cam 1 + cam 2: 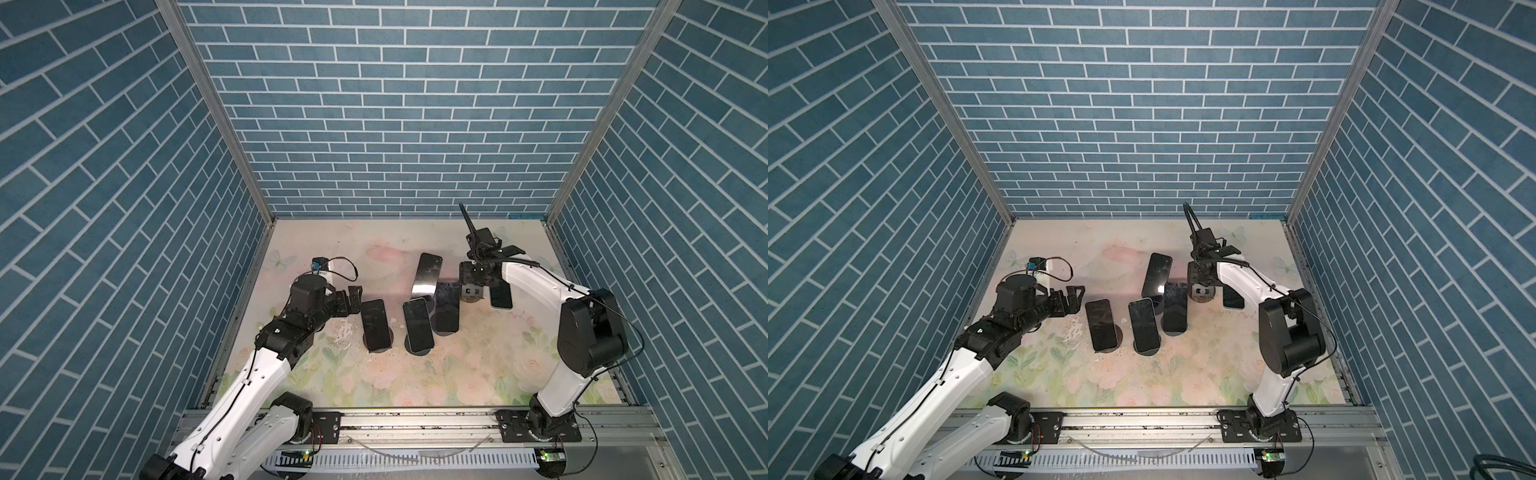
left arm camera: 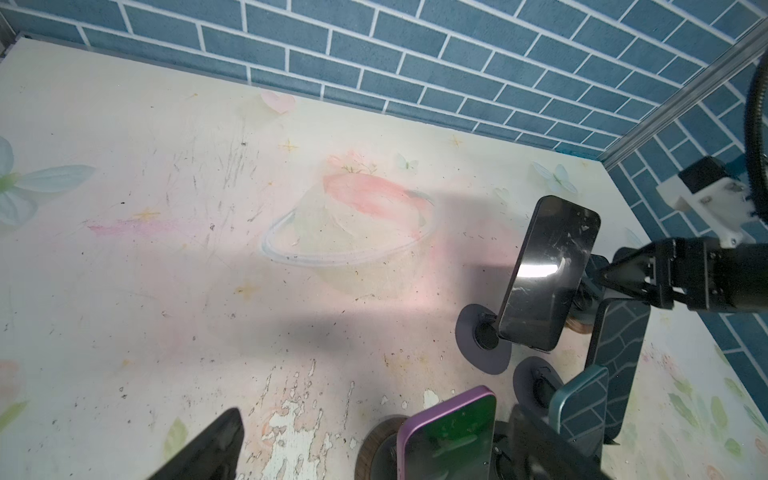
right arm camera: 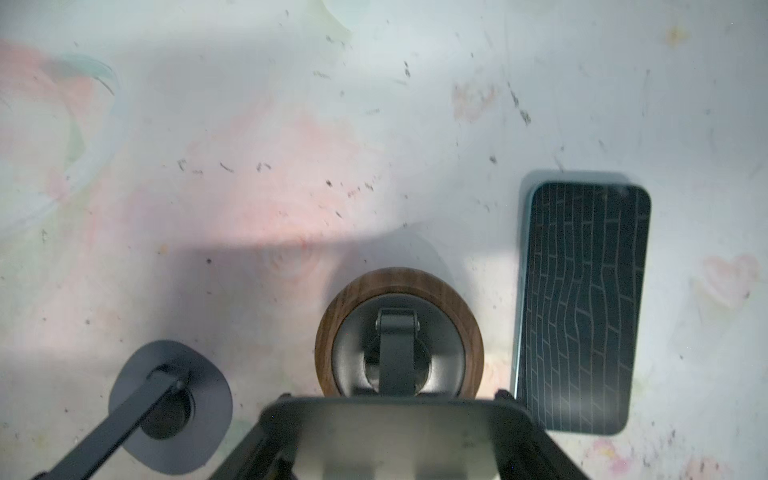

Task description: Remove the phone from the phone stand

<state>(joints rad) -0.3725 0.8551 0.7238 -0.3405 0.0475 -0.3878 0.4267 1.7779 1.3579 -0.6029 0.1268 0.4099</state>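
We see the phone (image 3: pixel 582 307) lying flat, screen up, on the table (image 1: pixel 415 374), just beside the wooden stand (image 3: pixel 399 332) and not on it. In both top views the right arm covers part of it. The stand's round base sits on the table, and its dark arm rises to a grey plate (image 3: pixel 395 440) that holds nothing.

The right gripper (image 1: pixel 471 291) hangs right over that stand, pointing down. In the right wrist view its jaws sit on either side of the plate. We cannot tell whether they press on it or only flank it.

To the left of the stand we count four more phones, each propped on its own stand. A dark phone (image 1: pixel 448 309) is nearest, with a raised phone (image 1: pixel 428 274) behind it. Then come a teal phone (image 2: pixel 579 411) and a purple phone (image 2: pixel 449 436), which is furthest left.

The left gripper (image 1: pixel 354 300) hovers just beside the purple phone's far edge with its jaws spread wide, holding nothing. Blue brick walls (image 1: pixel 395 124) close in the table.
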